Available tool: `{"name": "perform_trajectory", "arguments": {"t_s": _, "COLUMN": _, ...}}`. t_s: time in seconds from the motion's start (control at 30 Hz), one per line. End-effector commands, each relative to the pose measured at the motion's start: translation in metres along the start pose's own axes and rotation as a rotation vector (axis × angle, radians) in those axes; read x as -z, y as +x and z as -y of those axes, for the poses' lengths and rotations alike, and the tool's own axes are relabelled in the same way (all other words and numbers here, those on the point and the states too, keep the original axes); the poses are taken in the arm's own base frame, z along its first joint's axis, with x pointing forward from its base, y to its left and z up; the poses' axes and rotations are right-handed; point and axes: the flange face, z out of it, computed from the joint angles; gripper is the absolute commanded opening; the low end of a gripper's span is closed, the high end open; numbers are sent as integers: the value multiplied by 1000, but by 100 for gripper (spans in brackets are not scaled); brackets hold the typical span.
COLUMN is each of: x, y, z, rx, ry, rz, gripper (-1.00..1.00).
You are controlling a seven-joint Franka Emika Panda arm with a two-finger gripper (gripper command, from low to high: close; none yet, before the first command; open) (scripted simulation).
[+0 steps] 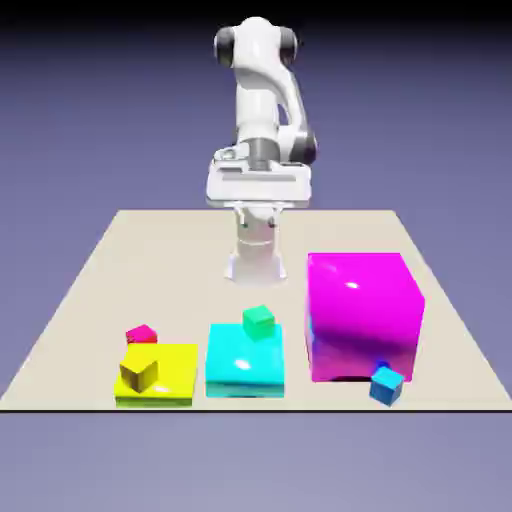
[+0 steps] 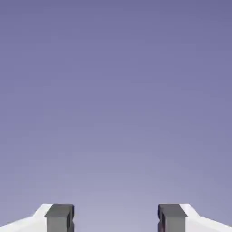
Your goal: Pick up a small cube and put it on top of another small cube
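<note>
In the exterior view, the small crimson cube (image 1: 141,334) lies at the left, behind the yellow block (image 1: 178,388), below and well to the left of the gripper (image 1: 258,222). The fingers stand apart with nothing between them; the approach requires travel leftward and down. No containers are visible.

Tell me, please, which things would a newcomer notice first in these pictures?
Probably the huge magenta cube, on the exterior view's right, with a small blue cube by its near side. Next come the bright cyan block in the middle, bearing a small green cube, and the yellow block on the left.
</note>
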Motion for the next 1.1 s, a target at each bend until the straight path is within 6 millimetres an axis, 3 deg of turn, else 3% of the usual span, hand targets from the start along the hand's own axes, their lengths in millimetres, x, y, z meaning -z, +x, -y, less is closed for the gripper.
{"name": "perform_trajectory", "arguments": {"t_s": 0.0, "x": 7, "y": 11, "z": -4, "rx": 10, "ry": 7, "rz": -11, "gripper": 0}}
{"name": "perform_trajectory", "arguments": {"t_s": 0.3, "x": 72, "y": 96, "z": -61, "rx": 87, "ry": 70, "rz": -92, "gripper": 0}}
{"name": "perform_trajectory", "arguments": {"t_s": 0.6, "x": 117, "y": 152, "z": -156, "rx": 141, "ry": 134, "rz": -133, "gripper": 0}}
{"name": "perform_trajectory", "arguments": {"t_s": 0.83, "x": 123, "y": 172, "z": -248, "rx": 173, "ry": 192, "rz": -131, "gripper": 0}}
{"name": "perform_trajectory", "arguments": {"t_s": 1.07, "x": 97, "y": 166, "z": -343, "rx": 202, "ry": 268, "rz": -99, "gripper": 0}}
